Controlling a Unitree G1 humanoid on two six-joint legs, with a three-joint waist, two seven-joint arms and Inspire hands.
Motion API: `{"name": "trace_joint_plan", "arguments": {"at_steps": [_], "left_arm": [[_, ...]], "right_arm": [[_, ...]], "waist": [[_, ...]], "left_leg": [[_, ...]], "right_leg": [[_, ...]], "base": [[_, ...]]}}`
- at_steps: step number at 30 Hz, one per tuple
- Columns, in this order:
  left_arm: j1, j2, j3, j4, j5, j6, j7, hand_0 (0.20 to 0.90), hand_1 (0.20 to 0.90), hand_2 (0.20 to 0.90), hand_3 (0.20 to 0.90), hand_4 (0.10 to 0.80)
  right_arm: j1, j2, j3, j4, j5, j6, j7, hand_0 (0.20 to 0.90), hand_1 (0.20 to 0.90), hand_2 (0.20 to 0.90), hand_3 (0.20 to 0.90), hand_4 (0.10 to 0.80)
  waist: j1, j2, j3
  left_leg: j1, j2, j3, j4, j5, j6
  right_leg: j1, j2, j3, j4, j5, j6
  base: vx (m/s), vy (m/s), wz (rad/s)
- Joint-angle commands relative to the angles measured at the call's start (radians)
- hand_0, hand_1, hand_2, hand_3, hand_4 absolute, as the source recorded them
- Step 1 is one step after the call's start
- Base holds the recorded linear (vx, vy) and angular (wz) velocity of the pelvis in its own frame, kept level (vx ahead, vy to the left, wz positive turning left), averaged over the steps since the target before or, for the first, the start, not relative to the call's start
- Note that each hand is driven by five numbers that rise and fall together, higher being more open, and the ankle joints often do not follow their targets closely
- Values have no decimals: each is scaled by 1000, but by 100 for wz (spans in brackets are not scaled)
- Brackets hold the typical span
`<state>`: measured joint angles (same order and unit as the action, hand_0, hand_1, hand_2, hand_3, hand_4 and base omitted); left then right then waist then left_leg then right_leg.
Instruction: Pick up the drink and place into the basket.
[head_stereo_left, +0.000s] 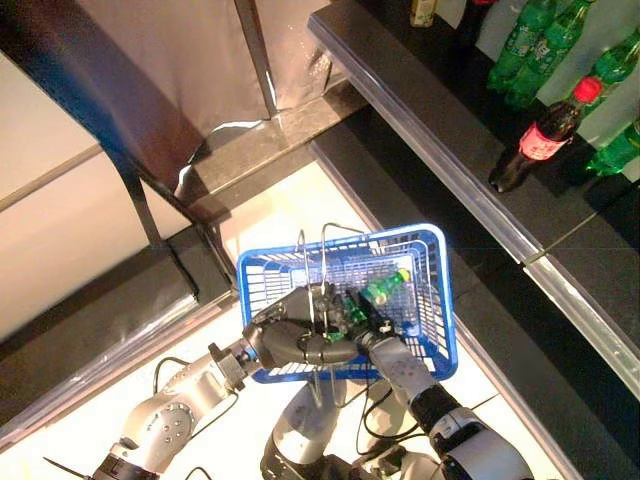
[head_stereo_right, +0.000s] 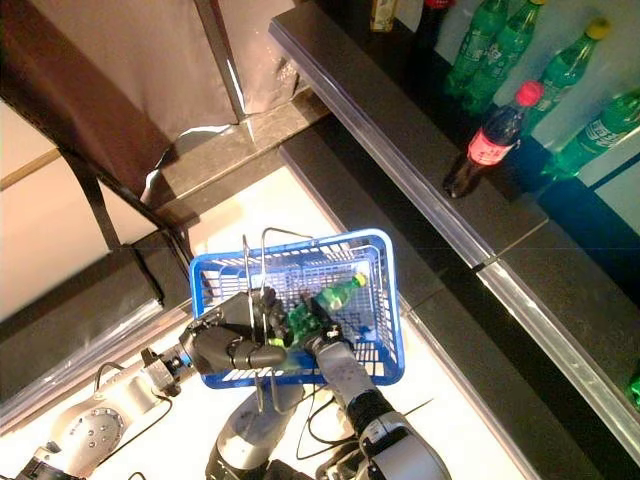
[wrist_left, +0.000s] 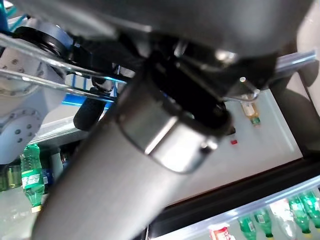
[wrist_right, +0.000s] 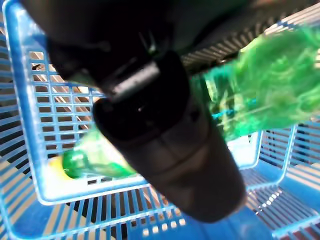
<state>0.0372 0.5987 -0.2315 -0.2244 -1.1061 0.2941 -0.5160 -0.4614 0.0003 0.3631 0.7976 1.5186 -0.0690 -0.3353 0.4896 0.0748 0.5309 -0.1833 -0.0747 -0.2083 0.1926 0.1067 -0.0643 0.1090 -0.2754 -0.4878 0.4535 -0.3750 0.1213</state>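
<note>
A blue plastic basket (head_stereo_left: 438, 300) with wire handles (head_stereo_left: 305, 262) hangs in front of me. My left hand (head_stereo_left: 290, 338) is curled round the handles at the basket's near left side. A green drink bottle (head_stereo_left: 384, 289) with a yellow cap lies tilted inside the basket, cap toward the far side. My right hand (head_stereo_left: 368, 322) reaches into the basket from the near right and is opening at the bottle's lower body. In the right wrist view the thumb (wrist_right: 165, 150) crosses the green bottle (wrist_right: 277, 97) above the basket's mesh floor (wrist_right: 75, 100).
A dark shelf (head_stereo_left: 470, 190) runs along the right, with a cola bottle (head_stereo_left: 541, 136) and several green bottles (head_stereo_left: 527, 40) on it. A dark counter and a metal post (head_stereo_left: 140, 200) stand to the left. Pale floor lies under the basket.
</note>
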Motion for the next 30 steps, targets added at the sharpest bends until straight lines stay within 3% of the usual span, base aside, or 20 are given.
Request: {"name": "trace_joint_plan", "arguments": {"at_steps": [1, 12, 13, 14, 15, 18, 30], "left_arm": [[-91, -122, 71, -321, -223, -165, -188, 300, 300, 300, 200, 100], [-34, -121, 125, -338, -205, -209, -195, 300, 300, 300, 200, 100], [-25, -122, 131, -342, -203, -215, -193, 300, 300, 300, 200, 100], [-12, -127, 137, -336, -191, -229, -178, 300, 300, 300, 200, 100], [-11, -129, 137, -337, -189, -232, -174, 300, 300, 300, 200, 100], [10, -134, 153, -338, -191, -247, -153, 300, 300, 300, 200, 100], [95, -125, 224, -315, -125, -322, -130, 300, 300, 300, 200, 100]], "right_arm": [[-28, 29, -1, -93, -80, -60, 41, 900, 900, 900, 900, 800], [151, -16, 64, -487, -289, -147, -11, 900, 900, 900, 900, 800], [178, -26, 71, -554, -321, -147, -22, 900, 900, 900, 900, 800], [214, -45, 80, -628, -351, -156, -19, 900, 900, 900, 900, 800], [220, -50, 80, -641, -355, -159, -20, 900, 900, 900, 900, 800], [259, -113, 68, -791, -399, -152, -27, 900, 900, 900, 900, 800], [396, -328, 13, -1189, -515, -68, 179, 900, 900, 900, 900, 800]], "waist": [[-25, 27, -123], [-66, 3, -94], [-74, 5, -92], [-86, -6, -87], [-88, -1, -88], [-106, -10, -86], [-169, -34, -94]], "left_leg": [[-9, -16, 2, 118, -135, 33], [-21, -4, 21, 114, -131, 45], [-32, 0, 26, 107, -100, 50], [-22, 4, 30, 110, -125, 47], [-32, 6, 33, 104, -98, 52], [-34, 13, 41, 101, -96, 53], [-16, 46, 92, 93, -99, 47]], "right_leg": [[-49, 16, -21, -64, 228, -41], [-76, 23, -4, -53, 233, -32], [-84, 28, -14, -63, 257, -40], [-81, 31, 5, -56, 237, -28], [-87, 32, -8, -65, 259, -38], [-93, 37, -2, -67, 261, -36], [-102, 53, 28, -63, 248, -34]], "base": [[0, 0, 0], [-24, -18, 0], [-34, -25, 0], [-103, 10, -1], [0, 0, 0], [-45, -13, -5], [2, -1, -5]]}}
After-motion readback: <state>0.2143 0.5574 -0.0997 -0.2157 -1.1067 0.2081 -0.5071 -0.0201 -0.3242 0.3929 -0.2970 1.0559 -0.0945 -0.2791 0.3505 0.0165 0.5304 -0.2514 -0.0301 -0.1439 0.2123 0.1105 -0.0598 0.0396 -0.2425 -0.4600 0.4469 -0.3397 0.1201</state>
